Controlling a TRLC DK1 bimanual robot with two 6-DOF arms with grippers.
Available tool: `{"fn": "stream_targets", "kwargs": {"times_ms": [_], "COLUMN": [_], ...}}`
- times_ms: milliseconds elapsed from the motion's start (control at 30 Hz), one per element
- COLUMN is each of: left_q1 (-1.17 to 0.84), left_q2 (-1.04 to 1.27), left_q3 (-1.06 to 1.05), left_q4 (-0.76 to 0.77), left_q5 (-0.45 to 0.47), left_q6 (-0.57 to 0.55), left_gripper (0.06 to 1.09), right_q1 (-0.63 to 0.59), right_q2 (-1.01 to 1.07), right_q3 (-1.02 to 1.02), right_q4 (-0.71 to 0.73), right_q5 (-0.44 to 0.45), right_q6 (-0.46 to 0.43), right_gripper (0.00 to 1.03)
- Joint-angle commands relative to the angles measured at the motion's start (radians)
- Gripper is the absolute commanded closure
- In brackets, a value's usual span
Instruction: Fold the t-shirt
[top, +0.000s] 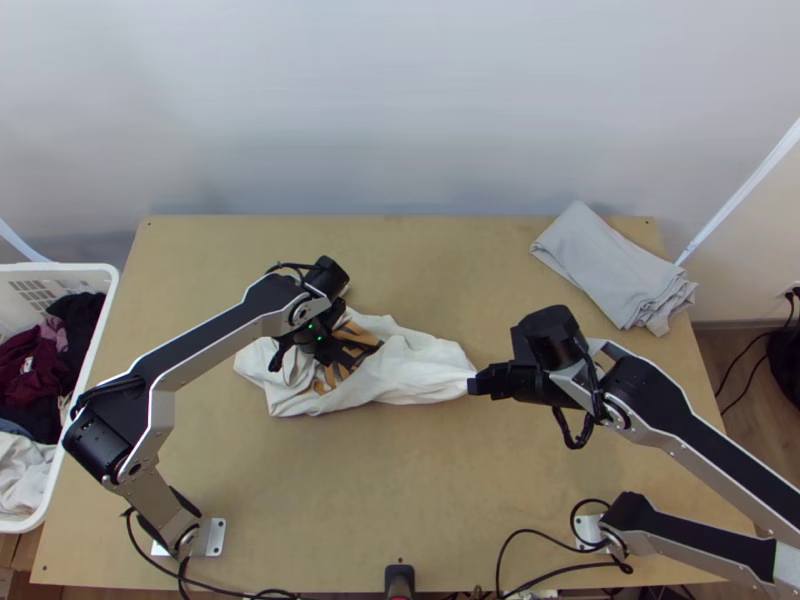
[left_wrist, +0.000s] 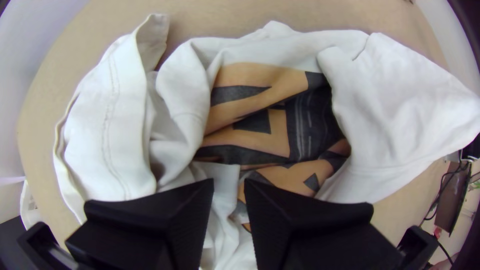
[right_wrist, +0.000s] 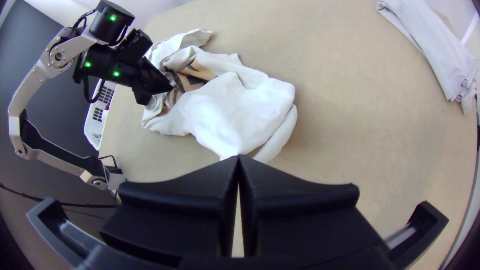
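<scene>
Wooden surface (top: 430, 490) carries a bunched t-shirt (top: 425, 370); right jaws (right_wrist: 239, 159), closed on its right end, could drag it crumpled, but left jaws (left_wrist: 229, 186), closed too, grip its left part.

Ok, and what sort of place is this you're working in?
Probably a laundry-folding workstation indoors: a wooden table with a crumpled white t-shirt on it, a folded grey cloth at its far right corner, and a white basket of clothes alongside.
</scene>
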Motion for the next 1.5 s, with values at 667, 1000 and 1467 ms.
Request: {"fn": "stream_targets", "kwargs": {"times_ms": [667,1000,1467], "left_q1": [0.028,0.186,0.509], "left_q2": [0.011,-0.092,-0.245], "left_q3": [-0.089,0.017,0.354], "left_q4": [0.042,0.091,0.131], "left_q5": [-0.011,0.015,0.016], "left_q6": [0.028,-0.001,-0.257], "left_gripper": [0.86,1.04,1.05], "right_q1": [-0.007,-0.072,-0.316], "right_q2": [0.000,0.007,0.145], "right_q3": [-0.008,0.022,0.388], "right_q4": [0.009,0.007,-0.010], "right_q5": [0.001,0.023,0.104], "right_q6": [-0.014,-0.026,-0.054], "right_gripper": [1.00,1.00,1.00]}}
